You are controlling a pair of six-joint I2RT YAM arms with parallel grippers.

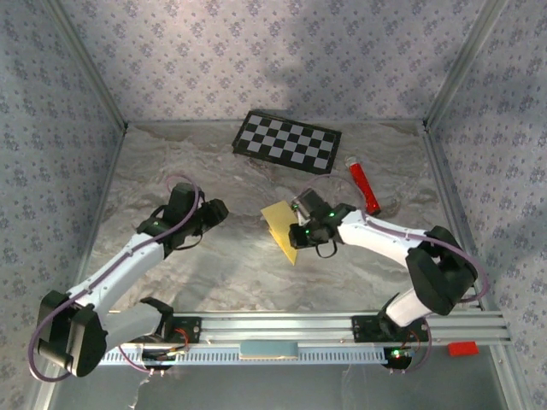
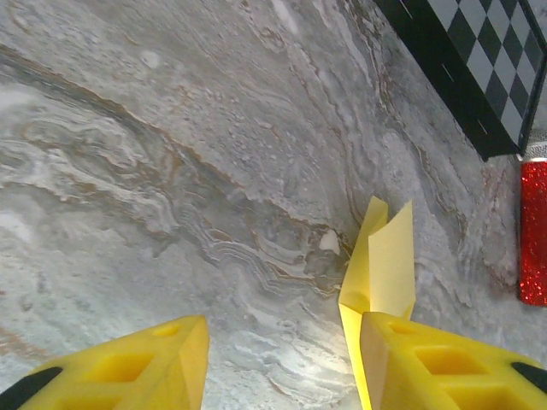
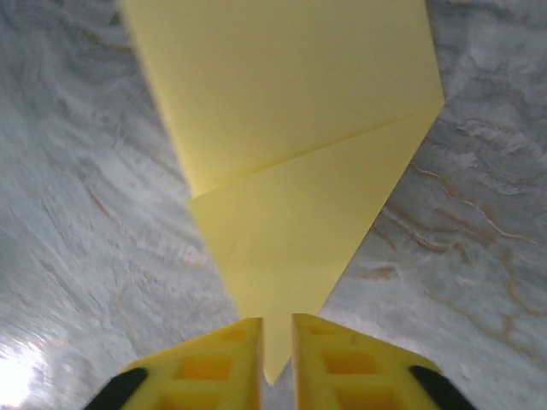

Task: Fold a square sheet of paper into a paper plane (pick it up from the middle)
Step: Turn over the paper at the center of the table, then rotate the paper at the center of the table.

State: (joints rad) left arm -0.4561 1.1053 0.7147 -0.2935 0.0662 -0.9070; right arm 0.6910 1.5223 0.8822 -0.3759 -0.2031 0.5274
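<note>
The pale-yellow square sheet of paper is partly folded, with a slanting crease across it. It stands up off the marbled table near the middle. My right gripper is closing on it: a pointed corner of the sheet runs down into the narrow slit between the two yellow fingers. My left gripper hovers to the left of the sheet, open, with bare table between its fingers. In the left wrist view the sheet rises just beyond the right finger, seen nearly edge-on.
A black-and-white checkerboard panel lies at the back of the table. A red tube lies to its right, behind the right arm. Patterned walls enclose the table on three sides.
</note>
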